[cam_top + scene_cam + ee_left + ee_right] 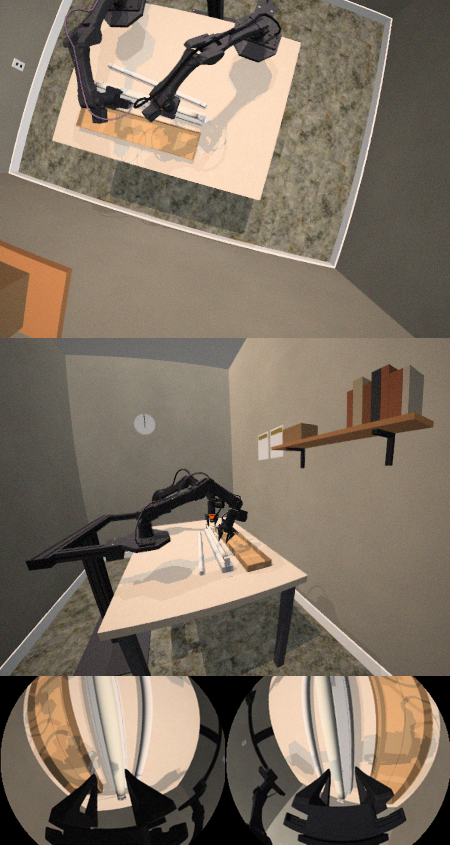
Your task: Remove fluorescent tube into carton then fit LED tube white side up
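A cream tube (109,721) (325,725) (222,555) lies along the white light fixture (191,118) (90,717) (343,725). I cannot tell whether its ends are locked. My left gripper (161,111) (215,527) (109,774) is open and hangs just above the tube near one end. My right gripper (116,100) (226,537) (342,769) is open above the tube nearer one end. A second, paler tube (127,73) (200,553) (145,717) (309,725) lies on the bench beside the fixture. The brown carton (90,127) (252,558) (57,744) (402,732) sits flat on the fixture's other side, and no tube shows in it.
The black gantry frame carries both arm bases above the bench's back edge. The carton lies close to the bench's front edge. A black gantry frame (65,550) stands beside the bench. A wall shelf (350,433) hangs well above.
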Robot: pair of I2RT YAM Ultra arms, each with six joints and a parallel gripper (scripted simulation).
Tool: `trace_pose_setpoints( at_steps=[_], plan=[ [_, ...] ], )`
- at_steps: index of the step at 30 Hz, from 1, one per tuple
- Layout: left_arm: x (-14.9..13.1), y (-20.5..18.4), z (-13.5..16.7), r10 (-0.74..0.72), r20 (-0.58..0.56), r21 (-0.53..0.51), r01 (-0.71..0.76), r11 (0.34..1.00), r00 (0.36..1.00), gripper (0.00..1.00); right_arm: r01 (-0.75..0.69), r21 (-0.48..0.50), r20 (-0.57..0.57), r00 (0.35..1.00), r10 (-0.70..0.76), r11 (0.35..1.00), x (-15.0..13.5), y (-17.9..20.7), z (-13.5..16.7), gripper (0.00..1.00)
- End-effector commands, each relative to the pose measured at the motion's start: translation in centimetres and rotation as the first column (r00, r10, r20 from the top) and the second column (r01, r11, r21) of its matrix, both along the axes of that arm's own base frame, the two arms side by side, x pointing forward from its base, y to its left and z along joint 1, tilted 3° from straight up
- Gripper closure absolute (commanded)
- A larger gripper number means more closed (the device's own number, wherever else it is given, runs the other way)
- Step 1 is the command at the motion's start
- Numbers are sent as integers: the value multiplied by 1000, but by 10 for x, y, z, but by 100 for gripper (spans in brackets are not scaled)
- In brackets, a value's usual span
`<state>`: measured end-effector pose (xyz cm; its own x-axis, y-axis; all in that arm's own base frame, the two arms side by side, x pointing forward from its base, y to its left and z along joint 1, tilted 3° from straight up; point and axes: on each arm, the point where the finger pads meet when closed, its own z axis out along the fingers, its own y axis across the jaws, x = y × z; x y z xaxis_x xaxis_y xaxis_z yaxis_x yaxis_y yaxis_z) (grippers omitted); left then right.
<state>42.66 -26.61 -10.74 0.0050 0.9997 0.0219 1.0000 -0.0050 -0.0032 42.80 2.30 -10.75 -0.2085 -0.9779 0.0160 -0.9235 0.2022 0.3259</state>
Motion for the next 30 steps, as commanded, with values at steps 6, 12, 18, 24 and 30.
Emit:
trace_pose_setpoints(
  at_steps=[6, 12, 18, 24, 30],
  plan=[
    [-1, -5, 40, -1, 5, -9, 1, 1000, 1000, 51, -7, 18, -35, 999, 8, 1000, 1, 0, 35, 51],
    [-1, -4, 28, -2, 14, -15, 2, 1000, 1000, 51, -8, 18, -4, 1000, 8, 1000, 2, 1, 34, 51],
    [0, -5, 28, -1, 10, -13, 2, 1000, 1000, 51, -7, 18, 36, 999, 7, 1000, 13, 1, 43, 51],
    [0, -5, 28, -1, 11, -13, 1, 1000, 1000, 51, -6, 18, 22, 1000, 6, 1000, 9, 0, 41, 51],
    [0, -5, 28, -1, 11, -13, 1, 1000, 1000, 51, -6, 18, 22, 1000, 6, 1000, 9, 0, 41, 51]
  ],
)
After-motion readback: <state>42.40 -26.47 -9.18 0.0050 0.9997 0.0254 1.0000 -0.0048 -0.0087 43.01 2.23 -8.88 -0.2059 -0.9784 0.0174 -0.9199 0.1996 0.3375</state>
